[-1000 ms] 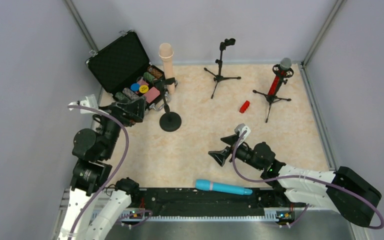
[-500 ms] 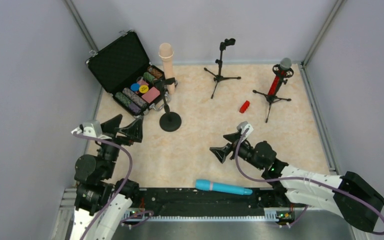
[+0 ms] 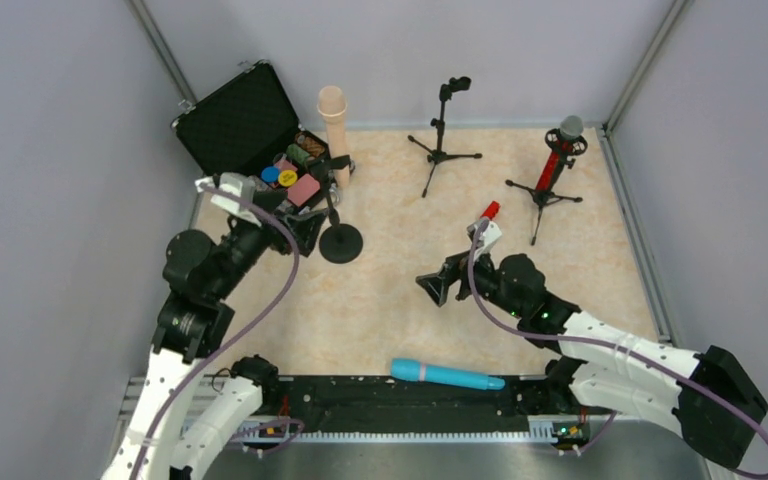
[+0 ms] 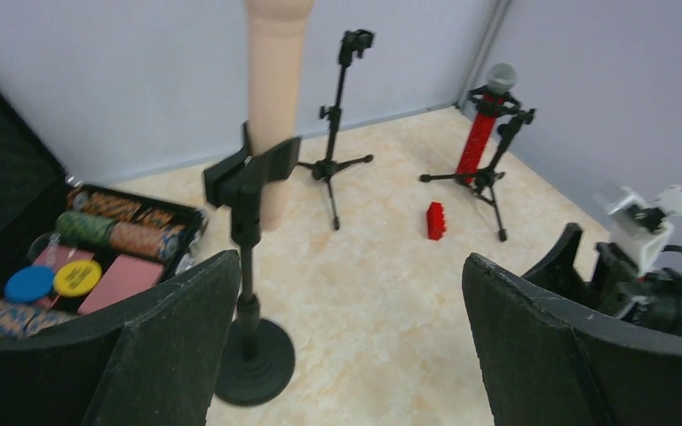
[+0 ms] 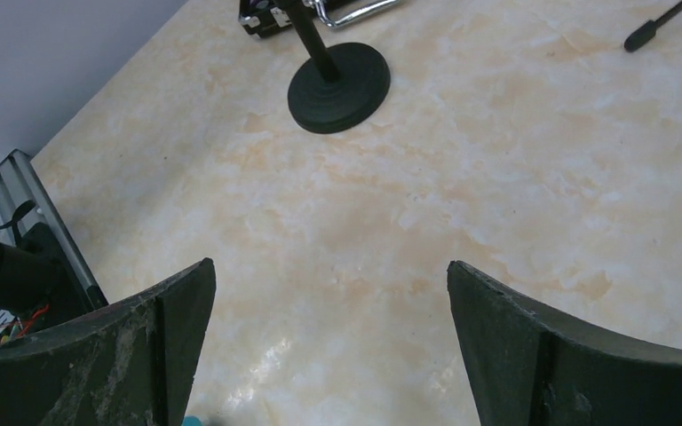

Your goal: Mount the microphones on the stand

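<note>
Your left pincer (image 3: 300, 228) hung with its jaws apart, gripping nothing, just beside the round-based stand (image 3: 340, 243) at the upper left of the overhead view. That stand held the beige microphone (image 3: 333, 118) upright, and a nudge there could likely topple both.

Your right pincer (image 3: 438, 289), also apart and bare, hovered mid-frame over the counter (image 3: 390, 320).

The blue microphone (image 3: 447, 375) lay on its side at bottom centre, on no stand. Being round, it might roll away from a poor pinch. The empty tripod stand (image 3: 441, 130) at top centre looked light and could tip when pressed.

Counted: three microphones, with the red microphone (image 3: 557, 160) clipped in a second tripod (image 3: 543, 195) at upper right. There were three stands, two of them filled, plus one small red block (image 3: 490, 211) and one open case (image 3: 245, 125).
</note>
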`<state>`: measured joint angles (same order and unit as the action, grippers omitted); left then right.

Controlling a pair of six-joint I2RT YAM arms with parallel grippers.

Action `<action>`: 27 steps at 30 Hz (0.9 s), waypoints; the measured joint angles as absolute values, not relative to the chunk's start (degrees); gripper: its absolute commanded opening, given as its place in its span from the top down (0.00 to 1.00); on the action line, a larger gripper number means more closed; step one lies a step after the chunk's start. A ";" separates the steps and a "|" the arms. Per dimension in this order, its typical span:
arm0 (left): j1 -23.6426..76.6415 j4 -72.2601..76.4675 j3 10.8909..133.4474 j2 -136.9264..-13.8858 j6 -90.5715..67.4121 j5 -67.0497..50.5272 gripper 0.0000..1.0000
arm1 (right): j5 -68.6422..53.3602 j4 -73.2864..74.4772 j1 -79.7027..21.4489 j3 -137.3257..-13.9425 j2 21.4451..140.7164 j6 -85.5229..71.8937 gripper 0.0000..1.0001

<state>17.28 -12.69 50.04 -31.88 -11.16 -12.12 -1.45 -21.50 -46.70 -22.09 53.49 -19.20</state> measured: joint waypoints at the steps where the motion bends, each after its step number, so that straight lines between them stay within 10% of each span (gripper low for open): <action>1: 17.28 -11.84 52.18 -35.00 -11.20 -14.26 0.01 | -2.09 -20.71 -45.80 -22.09 53.47 -19.81 0.01; 27: 50.46 -8.14 88.49 -91.39 -4.14 -1.06 0.01 | -15.44 -12.88 -30.11 -12.10 42.46 -33.65 0.01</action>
